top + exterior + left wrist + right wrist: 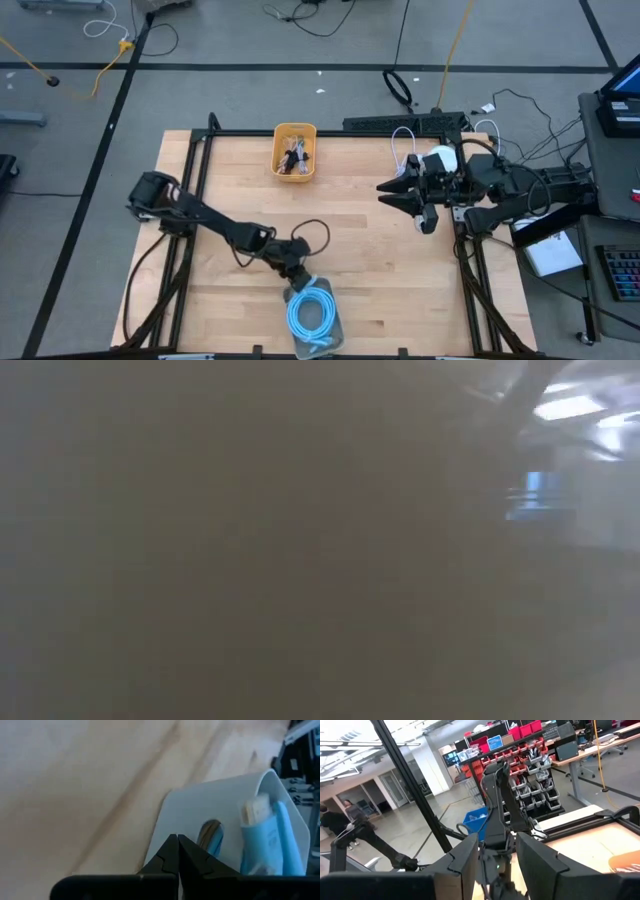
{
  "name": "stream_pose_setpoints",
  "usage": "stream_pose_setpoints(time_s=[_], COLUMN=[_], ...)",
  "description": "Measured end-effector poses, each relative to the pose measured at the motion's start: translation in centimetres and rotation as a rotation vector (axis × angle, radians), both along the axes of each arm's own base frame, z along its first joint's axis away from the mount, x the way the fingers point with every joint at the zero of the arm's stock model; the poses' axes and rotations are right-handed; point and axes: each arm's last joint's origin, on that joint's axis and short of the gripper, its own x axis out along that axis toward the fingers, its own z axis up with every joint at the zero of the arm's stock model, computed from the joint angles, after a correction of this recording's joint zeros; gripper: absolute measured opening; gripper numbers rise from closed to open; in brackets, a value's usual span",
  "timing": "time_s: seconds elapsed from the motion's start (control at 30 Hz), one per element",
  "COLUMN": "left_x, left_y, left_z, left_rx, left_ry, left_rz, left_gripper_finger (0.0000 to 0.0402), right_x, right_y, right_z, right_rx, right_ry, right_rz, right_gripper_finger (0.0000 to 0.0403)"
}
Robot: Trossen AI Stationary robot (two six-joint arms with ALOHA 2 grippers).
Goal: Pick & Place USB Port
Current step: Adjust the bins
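There is an open grey plastic bin holding a coiled light-blue USB cable. It lies flat at the table's near edge. In the left wrist view the grey bin shows its handle hole and the blue cable. My left gripper (296, 274) (177, 842) is shut at the grey bin's far end. My right gripper (386, 192) (497, 857) hovers open above the table's far right, touching nothing. The yellow bin (294, 151) stands near the far edge with small items inside. My left gripper has its shut fingertips at the grey bin's far end (167, 822) wall, beside its handle hole (210, 831), slanting down from the far left. The grey bin lies flat on the table. The fingers hide whether a layer sits between the tips.
Bare wood lies between the yellow bin and the grey bin and across the table's middle. Black frame rails (200, 150) run along the left, far and right sides. Cables lie on the floor beyond. Something close to the lens blocks the low view.
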Motion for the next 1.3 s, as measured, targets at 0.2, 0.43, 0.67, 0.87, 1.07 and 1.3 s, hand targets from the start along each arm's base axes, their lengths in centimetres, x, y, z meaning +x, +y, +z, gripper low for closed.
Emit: stream_pose_setpoints(time_s=[0.2, 0.43, 0.67, 0.87, 1.07, 1.3], left_x=[1.9, 2.7, 3.0, 3.2, 3.3, 3.3], left_y=[-1.1, -0.6, 0.2, 0.8, 0.8, 0.9], left_z=[-0.3, 0.0, 0.1, 0.2, 0.3, 0.3], left_rx=[0.01, 0.018, 0.016, 0.001, -0.01, -0.024], left_ry=[-0.03, -0.05, -0.062, -0.078, -0.088, -0.09], left_rz=[-0.025, -0.034, -0.053, -0.071, -0.092, -0.125], left_gripper_finger=[0.0, 0.0, 0.0, 0.0, 0.0, 0.0], right_x=[0.0, 0.0, 0.0, 0.0, 0.0, 0.0], right_y=[0.0, 0.0, 0.0, 0.0, 0.0, 0.0], right_z=[0.0, 0.0, 0.0, 0.0, 0.0, 0.0], right_rx=[0.015, 0.019, 0.023, 0.023, 0.026, 0.026], right_ry=[0.0, 0.0, 0.001, 0.001, 0.001, 0.001], right_rz=[0.001, 0.0, 0.001, 0.002, 0.004, 0.003], right_gripper_finger=[0.0125, 0.0125, 0.0125, 0.0125, 0.0125, 0.0125])
